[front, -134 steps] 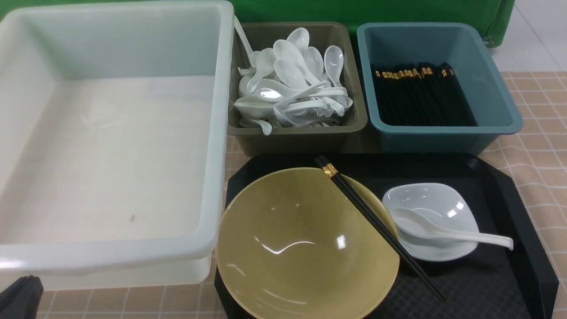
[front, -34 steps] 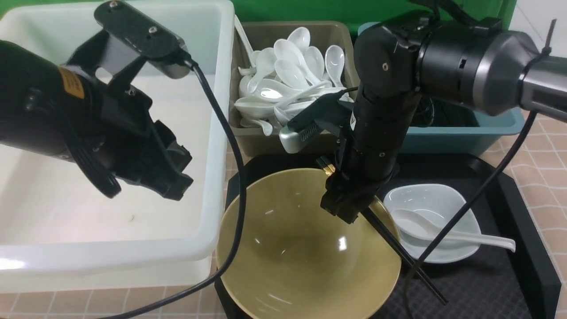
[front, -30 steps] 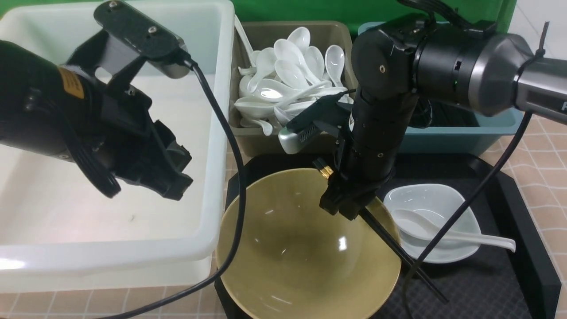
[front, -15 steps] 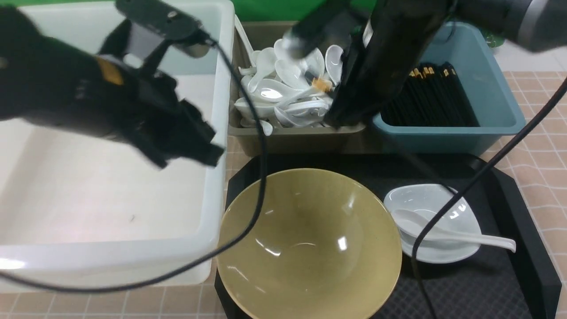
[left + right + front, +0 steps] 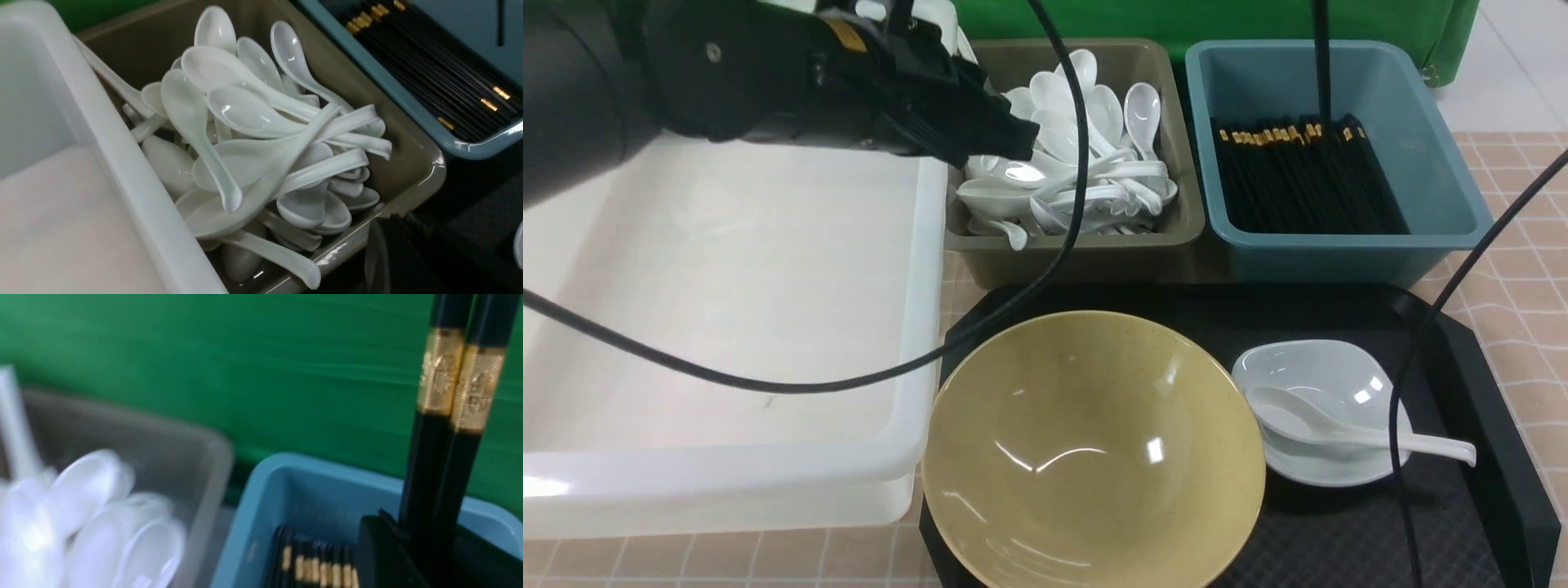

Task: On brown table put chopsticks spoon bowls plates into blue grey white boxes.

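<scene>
While right end effector (image 5: 425, 559) grips chopsticks (image 5: 447, 416) (a pair), teal-blue bin (image 5: 310, 486) near.

Bright even light, glare on the bowl (image 5: 1092, 449), right wrist view blurred

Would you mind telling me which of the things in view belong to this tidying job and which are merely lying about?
Job in hand: chopsticks, spoon, yellow bowl, white dish, white tub, grey bin, blue bin.

Lying about: black tray, green backdrop, cables.
</scene>
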Controlling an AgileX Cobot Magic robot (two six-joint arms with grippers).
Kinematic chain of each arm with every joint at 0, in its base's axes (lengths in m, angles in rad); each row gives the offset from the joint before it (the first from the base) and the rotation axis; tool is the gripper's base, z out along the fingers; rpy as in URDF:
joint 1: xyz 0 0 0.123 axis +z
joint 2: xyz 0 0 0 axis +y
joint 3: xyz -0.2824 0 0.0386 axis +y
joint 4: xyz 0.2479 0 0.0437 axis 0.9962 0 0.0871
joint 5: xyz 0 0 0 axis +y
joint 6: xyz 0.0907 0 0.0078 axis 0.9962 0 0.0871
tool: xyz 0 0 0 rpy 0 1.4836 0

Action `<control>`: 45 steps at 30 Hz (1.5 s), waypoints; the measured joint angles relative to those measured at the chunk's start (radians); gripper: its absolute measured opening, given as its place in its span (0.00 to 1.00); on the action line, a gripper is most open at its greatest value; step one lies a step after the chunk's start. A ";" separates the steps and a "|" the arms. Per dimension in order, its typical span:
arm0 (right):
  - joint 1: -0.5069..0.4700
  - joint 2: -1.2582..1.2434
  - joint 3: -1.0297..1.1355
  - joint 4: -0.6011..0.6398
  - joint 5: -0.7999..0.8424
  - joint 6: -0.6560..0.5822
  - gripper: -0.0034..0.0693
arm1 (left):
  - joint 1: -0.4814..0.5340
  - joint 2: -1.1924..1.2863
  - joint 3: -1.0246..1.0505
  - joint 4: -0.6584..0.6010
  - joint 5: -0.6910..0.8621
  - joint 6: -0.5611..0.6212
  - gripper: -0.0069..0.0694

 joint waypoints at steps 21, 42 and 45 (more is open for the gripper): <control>0.019 -0.008 -0.201 0.122 0.806 -0.311 0.85 | 0.000 -0.144 0.000 -0.030 0.154 0.082 0.09; 0.150 -0.334 0.716 0.142 0.590 -0.710 0.72 | 0.000 -0.104 0.000 -0.136 0.351 0.258 0.09; 0.150 -0.293 0.718 0.142 0.594 -0.719 0.72 | 0.000 -0.100 0.000 -0.139 0.368 0.264 0.09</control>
